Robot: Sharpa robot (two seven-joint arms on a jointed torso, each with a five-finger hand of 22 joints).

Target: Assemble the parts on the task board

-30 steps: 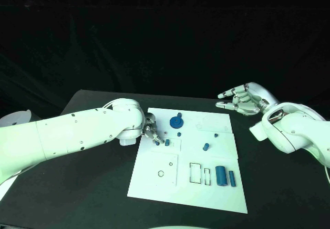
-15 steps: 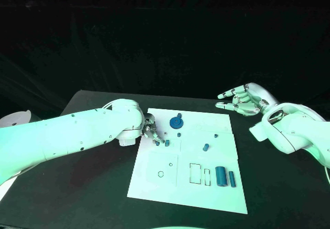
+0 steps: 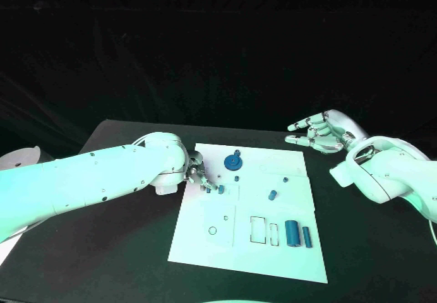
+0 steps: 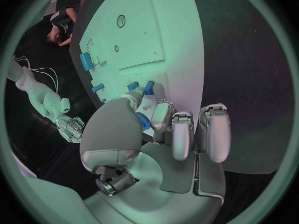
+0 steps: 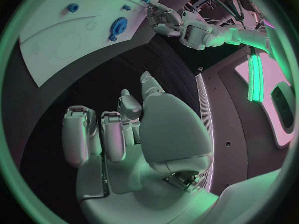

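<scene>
The black surface point(image 3: 109, 252) carries the white flat task board point(image 3: 209, 246), unmoved since a second ago. The left hand point(image 3: 199, 173) still rests at the board's left edge, fingertips at a small blue peg point(image 3: 221, 188); whether it grasps the peg, I cannot tell. The right hand point(image 3: 319, 134) stays raised beyond the board's far right corner, released, fingers apart. The blue round gear point(image 3: 233, 163) lies near the far edge.

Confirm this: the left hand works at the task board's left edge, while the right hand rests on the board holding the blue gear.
Not quite. The right hand hovers off the task board, above the black table, holding nothing; the blue gear lies on the board, as the head view shows. The left hand is at the board's left edge.
</scene>
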